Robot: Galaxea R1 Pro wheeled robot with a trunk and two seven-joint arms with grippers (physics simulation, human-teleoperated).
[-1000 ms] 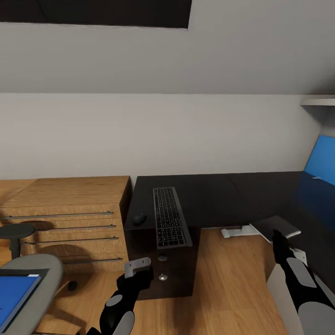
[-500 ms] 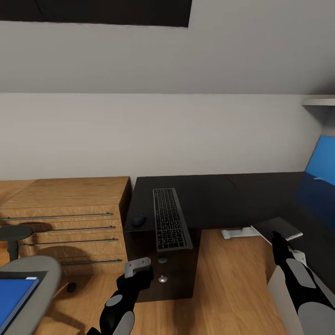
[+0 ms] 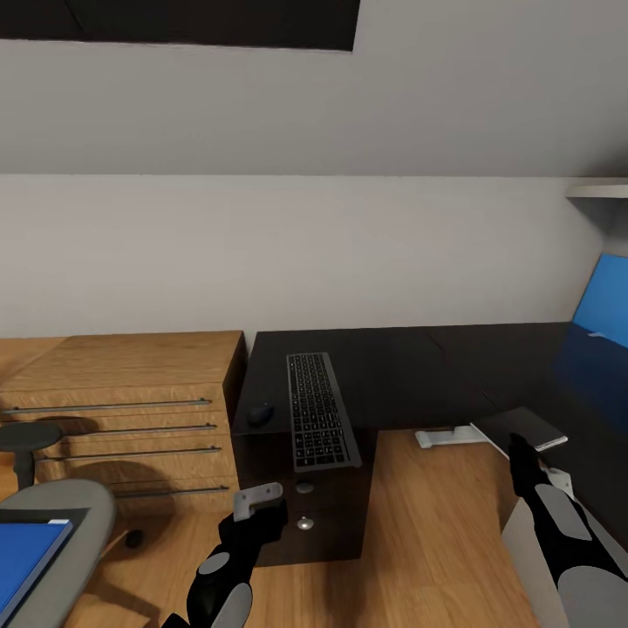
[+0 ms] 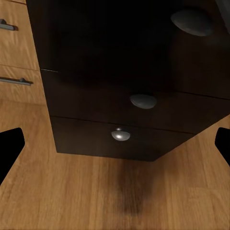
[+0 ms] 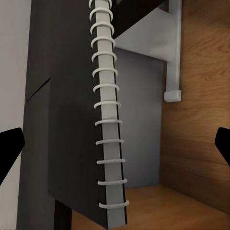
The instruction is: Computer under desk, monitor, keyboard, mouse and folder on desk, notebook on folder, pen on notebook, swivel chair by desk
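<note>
From my remote station, the left pincer (image 3: 259, 503) hangs low in front of the glossy black L-shaped worktop (image 3: 410, 366), its jaws spread apart, and its wrist camera faces the three-drawer pedestal with round silver knobs (image 4: 120, 135) above the honey-coloured wood floor (image 4: 96, 196). The right pincer (image 3: 521, 455) hovers just beside the near corner of the small thin grey spiral-bound notebook (image 3: 520, 426), which lies on the worktop's right wing overhanging its front edge; its jaws are also apart, with the notebook's white wire spine (image 5: 109, 120) between them and no contact visible. Further out, the slim dark-framed keyboard with black keys (image 3: 318, 408) lies on the worktop's left end, overhanging the front edge, with the small black rounded mouse (image 3: 260, 412) near it. A light wooden dresser with bar handles (image 3: 122, 410) stands against the worktop. The bright blue flat folder (image 3: 26, 549) lies on the grey fabric seat of the swivel chair (image 3: 74, 523).
</note>
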